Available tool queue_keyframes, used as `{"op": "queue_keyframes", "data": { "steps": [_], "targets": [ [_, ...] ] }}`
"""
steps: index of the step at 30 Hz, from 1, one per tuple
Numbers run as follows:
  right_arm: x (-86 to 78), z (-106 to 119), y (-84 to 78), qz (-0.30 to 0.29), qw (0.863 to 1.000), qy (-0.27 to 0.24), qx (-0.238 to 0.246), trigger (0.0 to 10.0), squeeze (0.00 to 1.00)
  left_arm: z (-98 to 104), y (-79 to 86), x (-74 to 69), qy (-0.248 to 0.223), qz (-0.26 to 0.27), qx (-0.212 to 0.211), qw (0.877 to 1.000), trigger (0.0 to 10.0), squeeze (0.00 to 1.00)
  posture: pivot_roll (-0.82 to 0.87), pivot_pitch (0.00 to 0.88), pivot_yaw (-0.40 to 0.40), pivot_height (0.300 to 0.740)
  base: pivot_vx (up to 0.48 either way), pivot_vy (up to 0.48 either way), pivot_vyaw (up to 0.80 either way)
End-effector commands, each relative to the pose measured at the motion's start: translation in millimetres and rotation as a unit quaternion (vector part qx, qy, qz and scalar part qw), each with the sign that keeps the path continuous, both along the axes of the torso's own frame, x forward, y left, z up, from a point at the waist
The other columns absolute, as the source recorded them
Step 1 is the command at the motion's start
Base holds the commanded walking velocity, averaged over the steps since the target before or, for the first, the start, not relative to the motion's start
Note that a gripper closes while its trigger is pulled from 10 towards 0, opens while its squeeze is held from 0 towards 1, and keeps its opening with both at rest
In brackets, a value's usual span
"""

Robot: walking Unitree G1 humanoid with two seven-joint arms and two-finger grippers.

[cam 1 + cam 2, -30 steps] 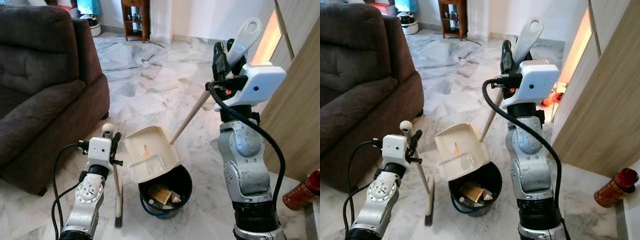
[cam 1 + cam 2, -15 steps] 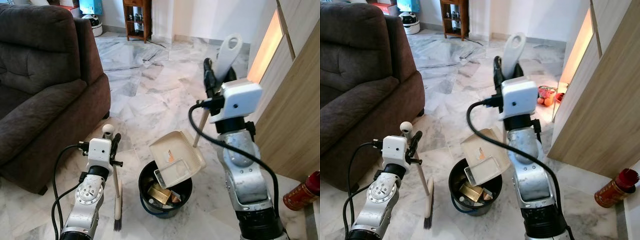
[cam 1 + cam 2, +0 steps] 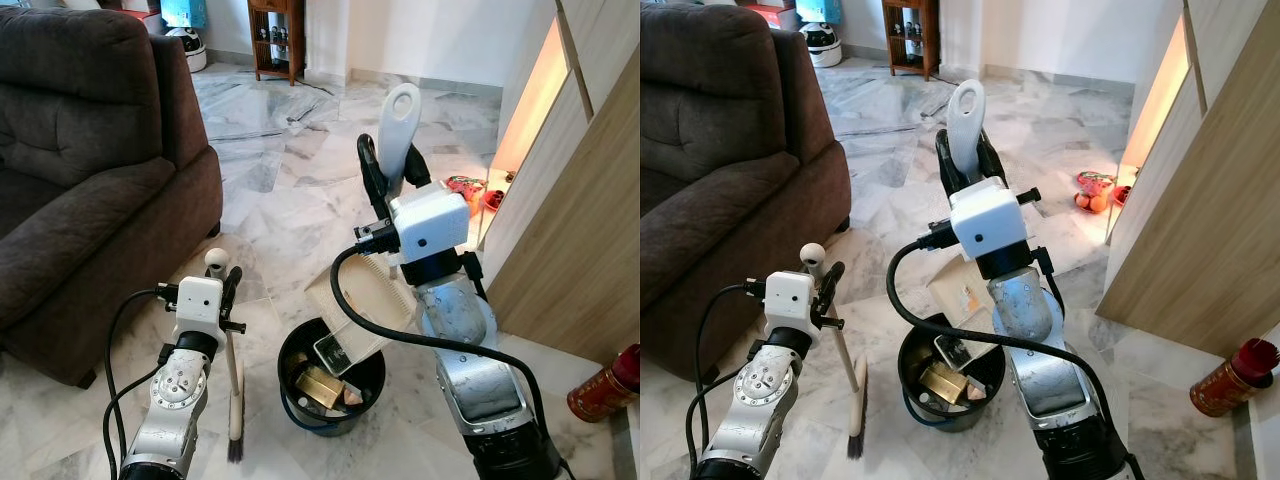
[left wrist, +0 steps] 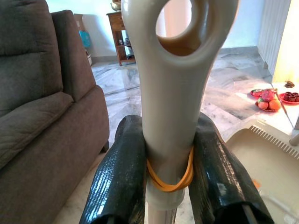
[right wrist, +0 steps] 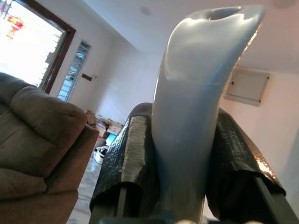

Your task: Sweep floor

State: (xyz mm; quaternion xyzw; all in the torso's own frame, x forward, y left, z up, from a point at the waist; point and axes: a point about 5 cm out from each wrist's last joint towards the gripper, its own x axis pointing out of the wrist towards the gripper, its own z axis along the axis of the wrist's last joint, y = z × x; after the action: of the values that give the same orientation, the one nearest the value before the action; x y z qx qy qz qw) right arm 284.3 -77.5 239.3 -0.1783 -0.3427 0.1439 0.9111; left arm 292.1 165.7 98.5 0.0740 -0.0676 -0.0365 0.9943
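My right gripper [image 3: 388, 172] is shut on the pale grey grip of the long dustpan handle [image 5: 187, 107], raised at chest height. The cream dustpan [image 3: 362, 298] hangs tilted steeply, its lip over the black bucket [image 3: 366, 386] on the marble floor. Inside the bucket lie a brown box [image 3: 318, 385] and other scraps. My left gripper [image 3: 226, 281] is shut on the cream broom handle [image 4: 168, 116], just above an orange rubber band [image 4: 169, 185]. The broom stands upright left of the bucket, bristles [image 3: 236, 428] on the floor.
A dark brown sofa [image 3: 80, 170] fills the left side. A wooden panel wall [image 3: 590, 220] runs along the right, with a red canister [image 3: 603, 383] at its foot. Plates of fruit [image 3: 467, 186] sit on the floor beyond. A wooden shelf [image 3: 272, 30] stands at the back.
My right arm has swung left and lower with the dustpan, tipping it more steeply over the bucket. The left arm and broom have stayed put.
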Motion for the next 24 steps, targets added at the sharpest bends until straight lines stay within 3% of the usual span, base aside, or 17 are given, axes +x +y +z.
{"op": "queue_keyframes", "data": {
  "steps": [1,9,16,24],
  "targets": [
    [-8.8,11.8,10.6,0.03,0.998,-0.047,-0.031,10.0,0.0,9.0,-0.4,2.8,-0.023,-0.005,0.01,1.0,10.0,0.0,0.14,0.061,0.014,0.74,0.0,0.0,0.0],
    [-3.8,13.1,3.5,-0.003,0.998,-0.051,-0.021,10.0,0.0,9.2,-0.4,3.3,-0.023,-0.005,0.01,1.0,10.0,0.0,0.14,0.063,0.013,0.74,0.0,0.0,0.0],
    [8.8,25.3,-30.8,-0.116,0.989,-0.087,-0.022,10.0,0.0,9.4,-0.1,3.5,-0.024,-0.005,0.01,1.0,10.0,0.0,0.14,0.061,0.014,0.74,0.0,0.0,0.0],
    [19.9,10.0,-58.7,-0.176,0.983,-0.047,0.001,10.0,0.0,9.4,0.3,3.7,-0.023,-0.006,0.01,1.0,10.0,0.0,0.13,0.061,0.016,0.74,0.0,0.0,0.0]
  ]
}}
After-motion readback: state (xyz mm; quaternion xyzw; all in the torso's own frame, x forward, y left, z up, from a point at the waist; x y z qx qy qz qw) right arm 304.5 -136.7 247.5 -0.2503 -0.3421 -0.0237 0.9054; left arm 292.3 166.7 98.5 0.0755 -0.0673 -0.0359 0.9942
